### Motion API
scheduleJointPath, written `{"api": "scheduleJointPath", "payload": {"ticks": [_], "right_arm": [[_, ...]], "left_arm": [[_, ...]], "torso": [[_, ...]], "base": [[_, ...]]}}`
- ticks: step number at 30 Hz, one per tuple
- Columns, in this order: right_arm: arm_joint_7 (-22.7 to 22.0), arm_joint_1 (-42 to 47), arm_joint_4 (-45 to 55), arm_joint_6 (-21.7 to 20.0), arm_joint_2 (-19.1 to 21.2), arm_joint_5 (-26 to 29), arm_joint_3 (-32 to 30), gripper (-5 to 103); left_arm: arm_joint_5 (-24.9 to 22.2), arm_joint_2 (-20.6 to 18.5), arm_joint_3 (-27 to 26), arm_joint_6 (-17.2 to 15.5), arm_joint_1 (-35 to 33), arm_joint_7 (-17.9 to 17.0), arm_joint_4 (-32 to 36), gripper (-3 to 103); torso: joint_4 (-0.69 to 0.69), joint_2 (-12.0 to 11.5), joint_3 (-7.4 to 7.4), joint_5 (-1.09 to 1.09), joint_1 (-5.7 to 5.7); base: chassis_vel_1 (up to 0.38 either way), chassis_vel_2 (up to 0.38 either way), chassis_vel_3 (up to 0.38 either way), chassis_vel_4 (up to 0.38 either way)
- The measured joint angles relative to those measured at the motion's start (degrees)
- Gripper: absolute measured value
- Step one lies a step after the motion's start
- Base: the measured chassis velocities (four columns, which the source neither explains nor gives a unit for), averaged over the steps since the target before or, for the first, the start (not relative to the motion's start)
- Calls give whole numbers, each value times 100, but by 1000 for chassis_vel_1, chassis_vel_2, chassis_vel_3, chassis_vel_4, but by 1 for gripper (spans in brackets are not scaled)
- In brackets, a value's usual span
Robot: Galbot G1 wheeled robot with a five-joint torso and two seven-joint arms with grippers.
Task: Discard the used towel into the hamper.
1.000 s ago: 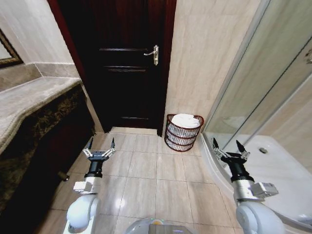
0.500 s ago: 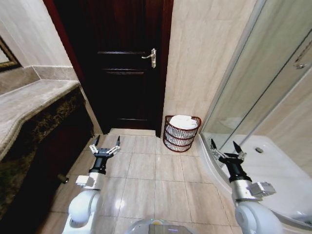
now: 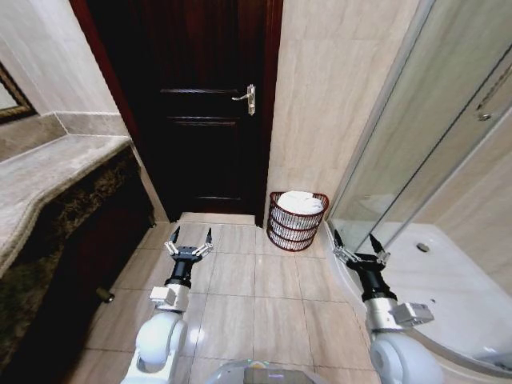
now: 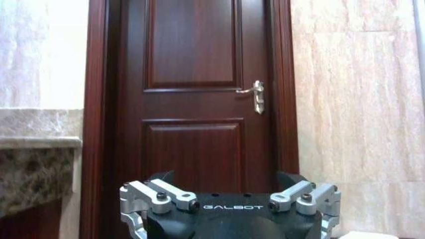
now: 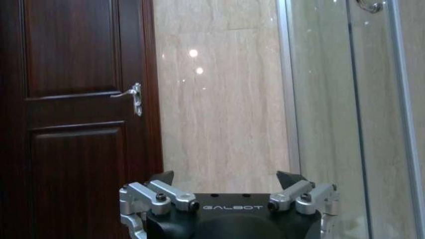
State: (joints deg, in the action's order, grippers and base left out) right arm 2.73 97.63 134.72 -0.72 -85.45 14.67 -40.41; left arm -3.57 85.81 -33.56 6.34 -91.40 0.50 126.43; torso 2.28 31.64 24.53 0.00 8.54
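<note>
Hamper (image 3: 297,222) upright, towel (image 3: 300,202) lying across top

"GALBOT" on both gripper (image 4: 229,206) bodies

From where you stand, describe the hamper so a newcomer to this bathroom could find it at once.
Find the dark wooden door straight ahead. Just to its right, on the floor against the beige tiled wall and before the glass shower enclosure, sits the hamper. It is a small round reddish-brown openwork basket holding a white towel, the only freestanding container on the floor.
</note>
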Motion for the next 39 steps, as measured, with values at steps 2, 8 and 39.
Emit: {"api": "scheduleJointPath", "payload": {"ticks": [2,8,39], "right_arm": [[0,17,-15,16,16,25,0,100],[-43,17,-39,27,105,201,-118,100],[-92,15,101,-51,152,174,-117,100]], "left_arm": [[0,1,-37,21,-11,2,13,100],[-4,12,-105,68,-99,33,79,100],[-323,-163,-227,46,-154,43,264,100]], "torso": [[0,32,19,0,13],[1,180,102,0,78],[1,951,556,-1,396]], "base": [[0,0,0,0],[0,0,0,0],[0,0,0,0]]}}
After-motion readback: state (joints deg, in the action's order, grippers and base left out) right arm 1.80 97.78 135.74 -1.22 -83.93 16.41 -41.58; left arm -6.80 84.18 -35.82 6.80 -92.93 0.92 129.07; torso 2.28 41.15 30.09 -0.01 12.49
